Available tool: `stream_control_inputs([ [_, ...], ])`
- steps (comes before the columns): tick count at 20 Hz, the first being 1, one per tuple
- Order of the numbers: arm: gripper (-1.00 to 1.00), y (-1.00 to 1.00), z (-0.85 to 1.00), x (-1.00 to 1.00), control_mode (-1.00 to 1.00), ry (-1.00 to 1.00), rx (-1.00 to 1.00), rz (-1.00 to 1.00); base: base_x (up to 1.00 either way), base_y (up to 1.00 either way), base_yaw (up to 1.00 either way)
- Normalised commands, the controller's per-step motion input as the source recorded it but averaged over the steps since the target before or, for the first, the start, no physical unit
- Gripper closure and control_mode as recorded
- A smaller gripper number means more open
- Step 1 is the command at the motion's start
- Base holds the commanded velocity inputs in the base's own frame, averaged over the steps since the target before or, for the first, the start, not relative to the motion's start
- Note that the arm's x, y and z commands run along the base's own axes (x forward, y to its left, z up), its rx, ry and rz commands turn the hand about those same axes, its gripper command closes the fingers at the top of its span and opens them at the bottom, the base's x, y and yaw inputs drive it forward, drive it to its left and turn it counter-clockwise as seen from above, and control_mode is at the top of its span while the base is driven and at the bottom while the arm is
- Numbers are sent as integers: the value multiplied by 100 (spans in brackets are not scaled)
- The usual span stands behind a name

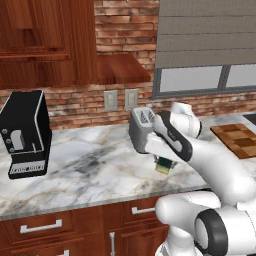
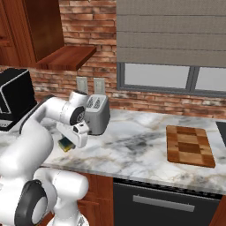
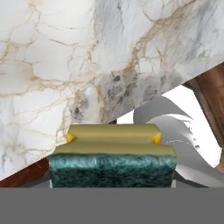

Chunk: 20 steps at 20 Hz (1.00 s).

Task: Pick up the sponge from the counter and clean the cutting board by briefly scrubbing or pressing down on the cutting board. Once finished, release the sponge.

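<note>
Sponge [image 3: 113, 156] gripped in pincer [image 1: 165, 165] above counter [image 1: 100, 165] edge; coffee machine [image 1: 25, 132] label unreadable.

The sponge [image 3: 113, 155] is coloured dark green with a mottled texture on one face and yellow on the rest. The counter [image 1: 95, 165] is patterned as white-grey marble, with dark grey patches and tan-brown veining. The board [image 2: 190, 145] is checkered in light and dark brown wooden blocks. The toaster [image 2: 98, 114] is rendered in grey metal. The coffee machine [image 1: 25, 132] is finished in black, with small pale markings. The wall [image 1: 125, 20] is laid in red-brown brick with pale mortar. The cabinets [image 1: 55, 227] are reddish-brown wood, fitted with silver handles.
</note>
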Motion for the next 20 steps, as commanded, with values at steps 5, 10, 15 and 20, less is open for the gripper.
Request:
stream_control_inputs([
  [5, 100, -1, 0, -23, 100, -7, 0, -7, -24, -21, -18],
  [10, 100, 0, 0, 0, 100, 0, 0, 0, -4, -83, -30],
  [15, 100, 0, 0, 0, 100, 0, 0, 0, 1, -96, -24],
  [20, 100, 0, 0, 0, 100, 0, 0, 0, 9, -95, -7],
])
